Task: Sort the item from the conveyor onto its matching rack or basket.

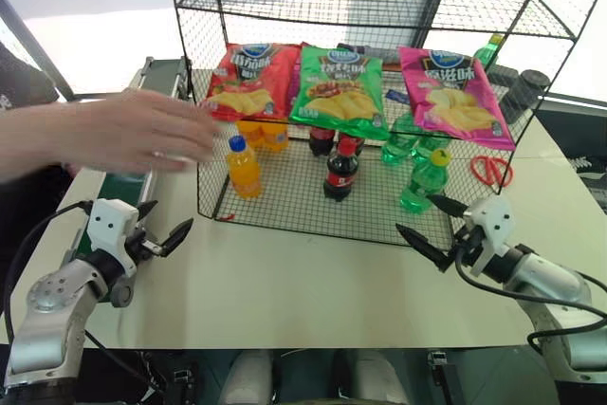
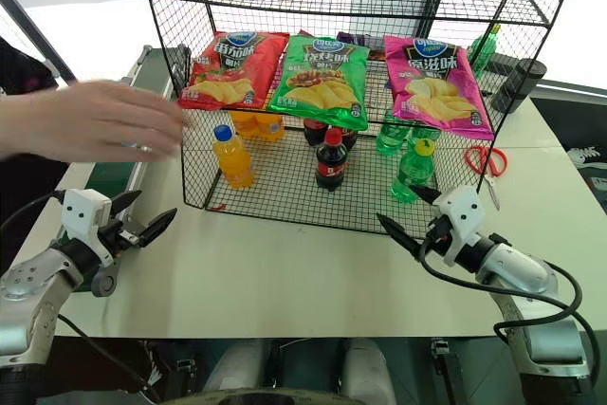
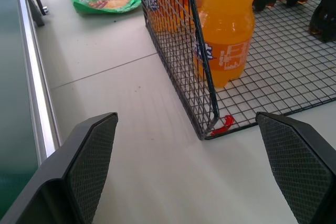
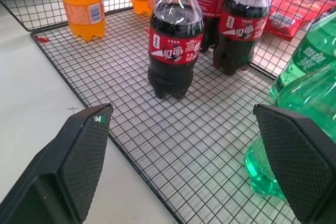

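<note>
A person's hand point(image 1: 133, 135) reached in over the conveyor point(image 1: 119, 187) at the tabletop's point(image 1: 285, 291) left edge. The left gripper point(image 1: 161, 234) hovered above the tabletop beside the belt, its fingers spread wide and holding nothing. The black wire rack point(image 1: 313, 206) stood mid-table, with an orange-drink bottle point(image 1: 243, 166) and cola bottles point(image 1: 341, 170) on its grid floor. The yellow-capped green bottle point(image 1: 424, 180) stood upright on that floor near the rack's right front corner. The right gripper point(image 1: 432, 227) hung just in front of it, fingers wide and empty.
</note>
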`<state>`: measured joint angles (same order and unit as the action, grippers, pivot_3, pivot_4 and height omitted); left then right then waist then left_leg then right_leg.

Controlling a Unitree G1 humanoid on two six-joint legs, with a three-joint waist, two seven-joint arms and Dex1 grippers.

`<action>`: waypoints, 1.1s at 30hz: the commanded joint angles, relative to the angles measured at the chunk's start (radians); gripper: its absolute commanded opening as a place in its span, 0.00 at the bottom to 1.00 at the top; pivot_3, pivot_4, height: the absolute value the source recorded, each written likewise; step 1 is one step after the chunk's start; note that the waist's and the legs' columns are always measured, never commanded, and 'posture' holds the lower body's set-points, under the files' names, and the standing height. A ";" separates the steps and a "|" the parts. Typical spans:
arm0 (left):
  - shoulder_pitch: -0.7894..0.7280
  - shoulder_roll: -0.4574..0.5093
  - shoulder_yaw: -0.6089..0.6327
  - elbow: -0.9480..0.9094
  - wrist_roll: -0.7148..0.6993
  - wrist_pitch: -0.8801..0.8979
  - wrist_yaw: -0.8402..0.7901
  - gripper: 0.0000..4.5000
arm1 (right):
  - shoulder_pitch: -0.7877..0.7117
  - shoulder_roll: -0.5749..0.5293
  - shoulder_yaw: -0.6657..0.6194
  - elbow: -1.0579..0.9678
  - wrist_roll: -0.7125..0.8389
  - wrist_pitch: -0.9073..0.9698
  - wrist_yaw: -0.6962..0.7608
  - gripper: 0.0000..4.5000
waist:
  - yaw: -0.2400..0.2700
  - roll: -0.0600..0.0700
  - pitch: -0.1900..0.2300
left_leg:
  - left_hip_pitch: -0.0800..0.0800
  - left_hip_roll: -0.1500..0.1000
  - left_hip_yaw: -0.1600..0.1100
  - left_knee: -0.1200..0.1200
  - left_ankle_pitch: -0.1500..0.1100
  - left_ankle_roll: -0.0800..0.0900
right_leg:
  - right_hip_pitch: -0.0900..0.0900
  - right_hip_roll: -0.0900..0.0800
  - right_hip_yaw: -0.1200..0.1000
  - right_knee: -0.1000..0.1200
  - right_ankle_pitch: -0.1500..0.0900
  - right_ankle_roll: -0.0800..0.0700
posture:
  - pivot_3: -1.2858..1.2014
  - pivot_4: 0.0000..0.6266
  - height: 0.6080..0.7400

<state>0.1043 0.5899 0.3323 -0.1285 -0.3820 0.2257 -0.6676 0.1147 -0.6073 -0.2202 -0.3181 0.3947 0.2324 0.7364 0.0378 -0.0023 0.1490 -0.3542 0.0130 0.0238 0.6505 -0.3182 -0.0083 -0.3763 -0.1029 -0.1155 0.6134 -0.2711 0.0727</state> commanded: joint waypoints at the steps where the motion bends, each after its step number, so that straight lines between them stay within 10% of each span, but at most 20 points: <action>1: -0.006 0.001 0.016 -0.008 0.003 -0.024 0.004 1.00 | -0.005 0.004 -0.003 -0.005 -0.002 -0.027 0.006 0.99 | 0.000 0.000 0.000 | 0.000 0.000 0.000 0.000 0.000 0.000 | 0.000 0.000 0.000 0.000 0.000 0.000 | 0.52 0.24 0.92; 33: 0.017 0.000 0.013 -0.039 -0.004 -0.014 0.006 1.00 | -0.008 0.000 0.010 -0.001 -0.001 -0.033 0.021 0.99 | 0.000 0.000 0.000 | 0.000 0.000 0.000 0.000 0.000 0.000 | 0.000 0.000 0.000 0.000 0.000 0.000 | 0.52 0.24 0.92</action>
<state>0.1175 0.5857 0.3306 -0.1271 -0.3815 0.2143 -0.6671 0.1142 -0.6066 -0.2033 -0.2989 0.3844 0.2101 0.7541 0.0377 -0.0023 0.1490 -0.3542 0.0130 0.0238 0.6506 -0.3181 -0.0083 -0.3762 -0.1029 -0.1155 0.6135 -0.2711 0.0728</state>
